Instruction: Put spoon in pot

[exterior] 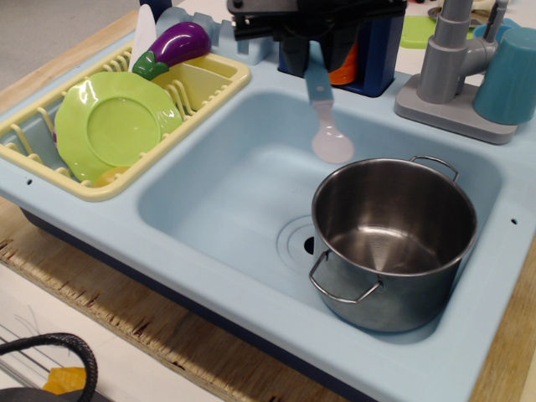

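Note:
My gripper is at the top of the view, shut on the light blue handle of the spoon. The spoon hangs down with its white bowl lowest, in the air above the sink and just beyond the far left rim of the pot. The shiny steel pot stands upright and empty in the right part of the light blue sink, with one wire loop handle at the front and one at the back.
A yellow dish rack at the left holds a green plate and a purple eggplant. A grey faucet and a teal cup stand at the back right. An orange carrot is behind the gripper. The drain is beside the pot.

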You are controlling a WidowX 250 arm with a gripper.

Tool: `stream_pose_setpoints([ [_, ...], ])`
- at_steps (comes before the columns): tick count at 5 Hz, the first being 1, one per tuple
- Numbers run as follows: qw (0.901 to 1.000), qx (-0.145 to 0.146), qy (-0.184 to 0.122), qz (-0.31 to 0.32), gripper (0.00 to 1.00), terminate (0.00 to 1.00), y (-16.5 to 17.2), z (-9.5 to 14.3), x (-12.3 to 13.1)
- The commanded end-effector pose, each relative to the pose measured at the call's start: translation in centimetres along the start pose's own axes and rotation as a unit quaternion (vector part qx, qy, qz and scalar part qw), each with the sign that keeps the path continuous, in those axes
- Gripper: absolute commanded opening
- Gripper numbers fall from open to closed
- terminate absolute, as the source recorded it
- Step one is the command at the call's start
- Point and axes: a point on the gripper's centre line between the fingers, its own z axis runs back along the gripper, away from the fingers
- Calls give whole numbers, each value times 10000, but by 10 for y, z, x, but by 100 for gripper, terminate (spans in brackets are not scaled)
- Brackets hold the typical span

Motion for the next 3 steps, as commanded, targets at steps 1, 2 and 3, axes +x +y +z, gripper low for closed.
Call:
stream_pose_setpoints([
  [1,9975,-465,-418,330,0,0,-19,15,-10],
  [2,9963,-581,-393,500,0,0,-22,9,-24],
  [3,9936,-795,-691,417,0,100,-21,8,-35],
])
